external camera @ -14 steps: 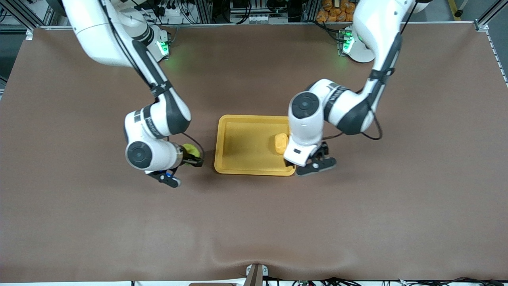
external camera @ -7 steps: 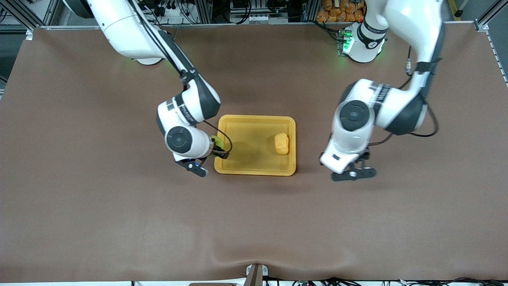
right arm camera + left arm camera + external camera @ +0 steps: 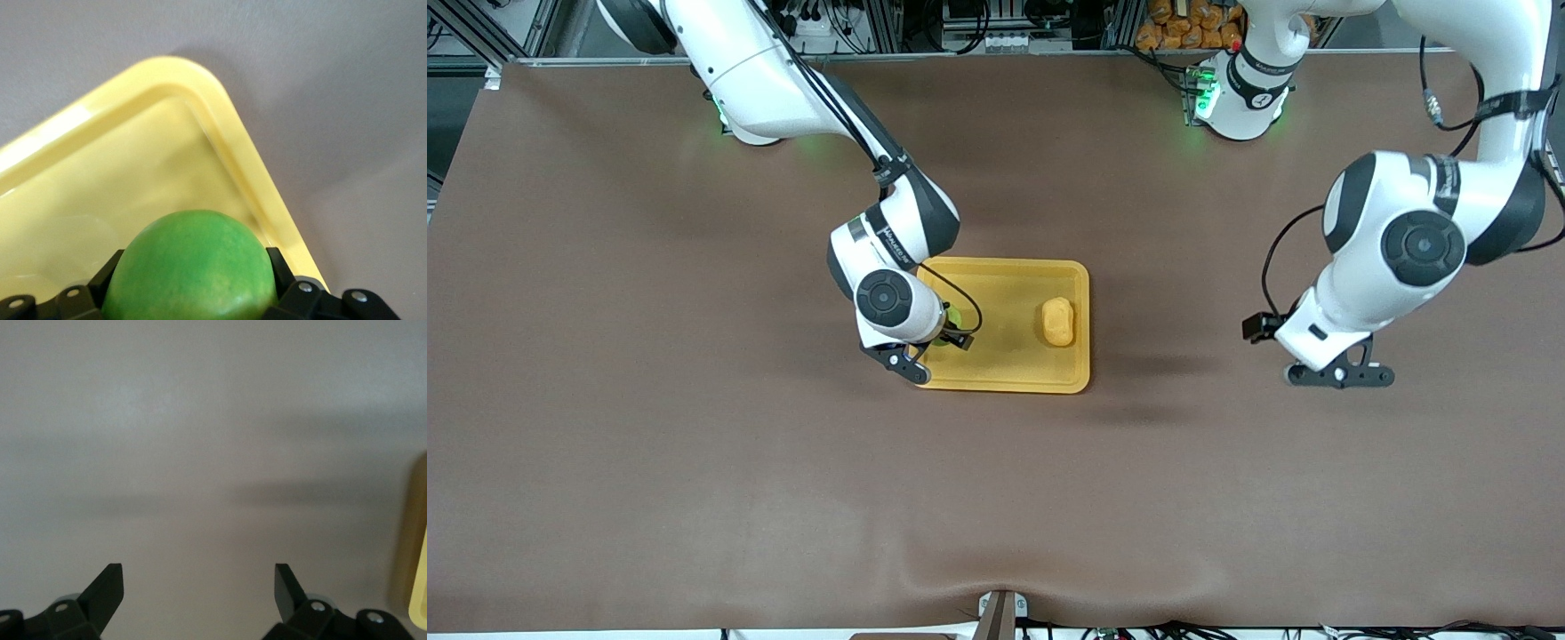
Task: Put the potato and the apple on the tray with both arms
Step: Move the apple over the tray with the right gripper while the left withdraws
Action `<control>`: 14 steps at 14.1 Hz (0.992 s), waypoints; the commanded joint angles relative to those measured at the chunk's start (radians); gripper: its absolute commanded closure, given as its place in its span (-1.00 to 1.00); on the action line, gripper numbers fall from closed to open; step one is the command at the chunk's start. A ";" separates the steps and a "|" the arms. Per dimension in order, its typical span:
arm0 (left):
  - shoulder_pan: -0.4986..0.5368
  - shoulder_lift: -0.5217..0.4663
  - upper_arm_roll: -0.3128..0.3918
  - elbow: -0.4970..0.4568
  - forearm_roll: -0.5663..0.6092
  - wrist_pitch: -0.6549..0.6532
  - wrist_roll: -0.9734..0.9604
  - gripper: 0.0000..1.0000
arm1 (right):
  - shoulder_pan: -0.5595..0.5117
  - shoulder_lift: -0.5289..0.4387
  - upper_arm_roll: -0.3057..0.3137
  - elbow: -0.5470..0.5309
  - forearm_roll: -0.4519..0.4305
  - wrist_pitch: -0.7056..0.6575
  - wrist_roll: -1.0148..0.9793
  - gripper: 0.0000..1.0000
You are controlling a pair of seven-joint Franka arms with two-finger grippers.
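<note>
The yellow-orange tray (image 3: 1005, 384) lies mid-table. The potato (image 3: 1058, 321) rests in it, at the end toward the left arm. My right gripper (image 3: 948, 325) is shut on the green apple (image 3: 953, 314) and holds it just over the tray's other end. In the right wrist view the apple (image 3: 190, 280) fills the space between the fingers of the right gripper (image 3: 195, 261), above a corner of the tray (image 3: 133, 153). My left gripper (image 3: 1338, 373) hangs open and empty over bare table toward the left arm's end. The left wrist view shows the left gripper (image 3: 198, 572) above the mat, the tray's rim (image 3: 420, 587) at the edge.
A brown mat (image 3: 694, 462) covers the whole table. Cables and orange items (image 3: 1174, 22) sit off the table by the arms' bases. The tray's middle (image 3: 1000, 311) is bare between apple and potato.
My right arm carried the apple from beside the tray to over its end. My left arm drew away from the tray toward its own end, gripper still open. The potato stayed put.
</note>
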 commanded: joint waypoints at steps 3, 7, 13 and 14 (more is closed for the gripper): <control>0.036 -0.150 -0.012 -0.168 -0.016 0.078 0.080 -1.00 | 0.021 0.048 -0.009 0.027 0.011 0.029 0.015 0.82; 0.068 -0.173 -0.012 -0.134 -0.016 0.018 0.220 -1.00 | 0.015 0.068 -0.009 0.027 0.010 0.035 0.014 -0.49; 0.065 -0.162 -0.010 0.091 -0.016 -0.199 0.225 -1.00 | 0.019 0.060 -0.011 0.045 0.001 0.024 -0.008 -1.00; 0.066 -0.169 -0.010 0.113 -0.016 -0.238 0.225 -1.00 | 0.010 0.059 -0.011 0.065 0.002 0.019 -0.008 -1.00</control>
